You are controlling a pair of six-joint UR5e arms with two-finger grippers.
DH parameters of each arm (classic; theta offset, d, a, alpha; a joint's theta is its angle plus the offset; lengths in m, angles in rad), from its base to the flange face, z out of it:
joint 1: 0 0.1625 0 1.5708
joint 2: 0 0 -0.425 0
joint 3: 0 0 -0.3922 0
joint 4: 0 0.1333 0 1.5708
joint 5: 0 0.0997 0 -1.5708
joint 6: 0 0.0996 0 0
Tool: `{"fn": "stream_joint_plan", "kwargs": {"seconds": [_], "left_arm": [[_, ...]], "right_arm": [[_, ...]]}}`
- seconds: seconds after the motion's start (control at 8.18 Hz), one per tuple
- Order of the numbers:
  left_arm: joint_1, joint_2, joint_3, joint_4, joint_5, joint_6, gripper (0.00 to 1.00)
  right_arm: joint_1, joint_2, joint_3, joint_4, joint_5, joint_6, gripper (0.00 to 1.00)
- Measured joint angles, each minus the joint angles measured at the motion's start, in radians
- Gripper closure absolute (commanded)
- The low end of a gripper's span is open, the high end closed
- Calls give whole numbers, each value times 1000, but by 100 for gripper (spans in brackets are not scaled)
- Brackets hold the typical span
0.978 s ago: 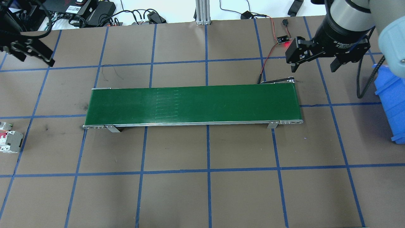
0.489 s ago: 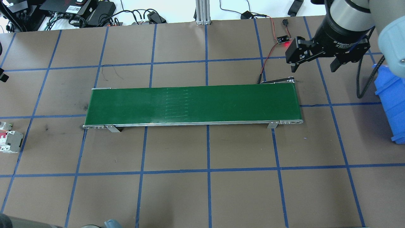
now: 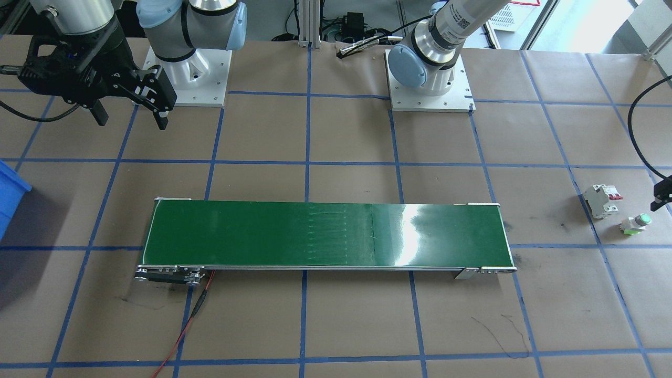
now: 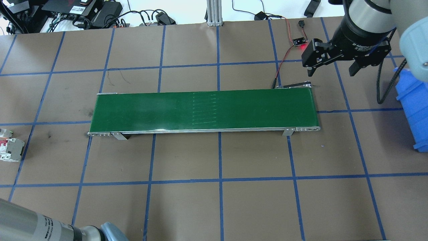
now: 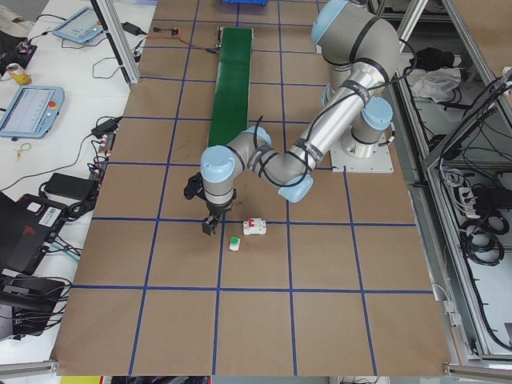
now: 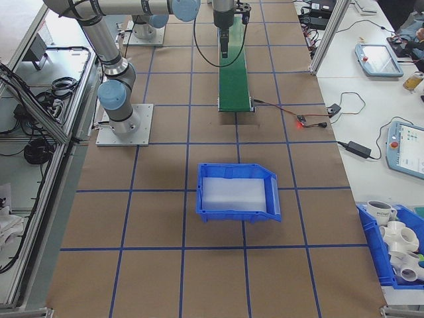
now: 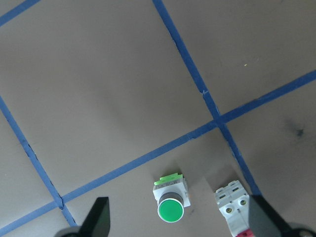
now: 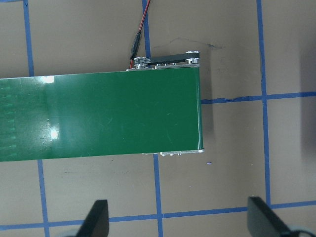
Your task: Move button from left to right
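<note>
In the front-facing view, the small green-capped push-button on its white blocky body [image 3: 636, 223] sits on the brown table at far right, just beside the white circuit breaker with red toggles [image 3: 601, 200]; the left gripper [image 3: 662, 194], cut off by the frame edge, has arrived above it for pickup. Overhead, that gripper has left the upper left and the button is partly out of frame, while the right gripper [image 4: 331, 68] hangs spread, empty, beyond the long green conveyor belt [image 4: 204, 110]. The left wrist view shows spread fingertips [image 7: 96, 217] flanking the button.

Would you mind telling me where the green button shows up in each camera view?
Front-facing: button far right, below the breaker.
Overhead: partly in view at the left edge, above the breaker.
Left side: centre, left of the breaker.
Right side: not visible.
Left wrist: bottom centre, between the open left hand's fingers.
Right wrist: not in view.
Shared landmark: the breaker.
</note>
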Motion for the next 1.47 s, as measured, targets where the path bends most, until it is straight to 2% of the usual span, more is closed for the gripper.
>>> {"fn": "stream_joint_plan", "kwargs": {"seconds": [0.61,0.98,1.47], "left_arm": [[39,-136,2,48,4,64,0],[43,-170,2,85,5,64,5],[47,-188,-2,90,9,-82,6]], "right_arm": [[0,0,0,0,0,0,0],[0,0,0,0,1,0,0],[0,0,0,0,1,0,0]]}}
